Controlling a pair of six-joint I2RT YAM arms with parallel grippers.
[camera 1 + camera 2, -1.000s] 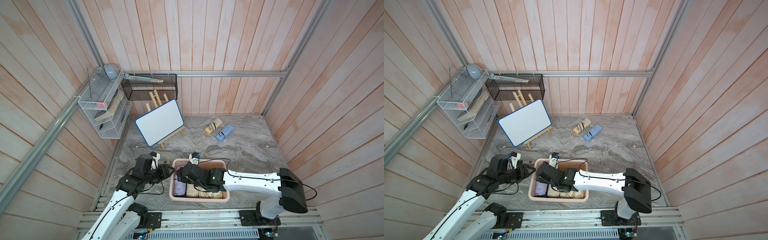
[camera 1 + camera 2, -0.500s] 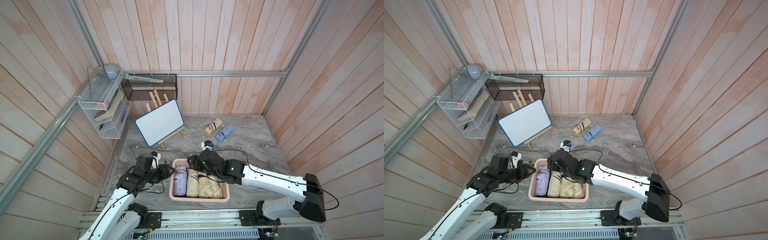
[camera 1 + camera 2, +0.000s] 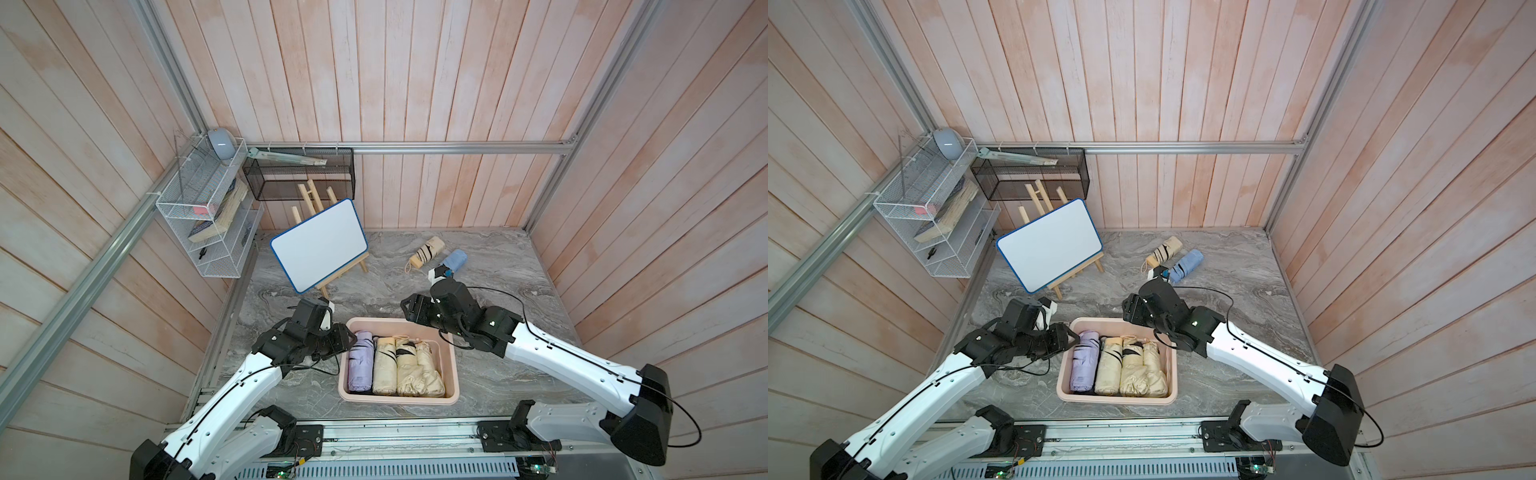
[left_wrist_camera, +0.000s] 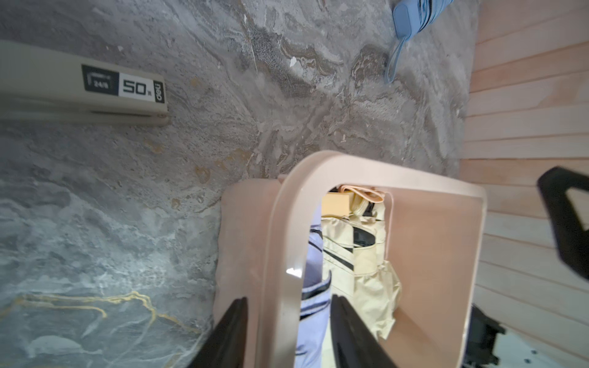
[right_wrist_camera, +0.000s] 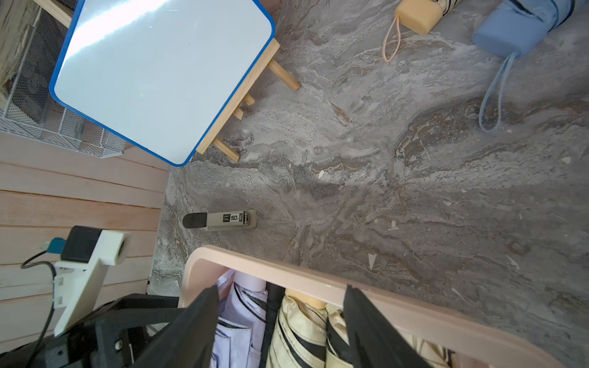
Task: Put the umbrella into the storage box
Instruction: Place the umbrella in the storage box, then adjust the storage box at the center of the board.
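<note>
One storage box (image 3: pixel 399 402) on marbled tabletop (image 3: pixel 511 249)

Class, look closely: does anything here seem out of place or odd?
A cream striped umbrella and a blue umbrella lie loose on the table beyond the storage box, which already looks full; a stapler lies near it.

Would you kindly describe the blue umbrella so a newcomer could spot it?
At the back of the marble table, right of the whiteboard, two folded umbrellas lie side by side. Pick the plain blue umbrella, not the beige striped umbrella.
</note>
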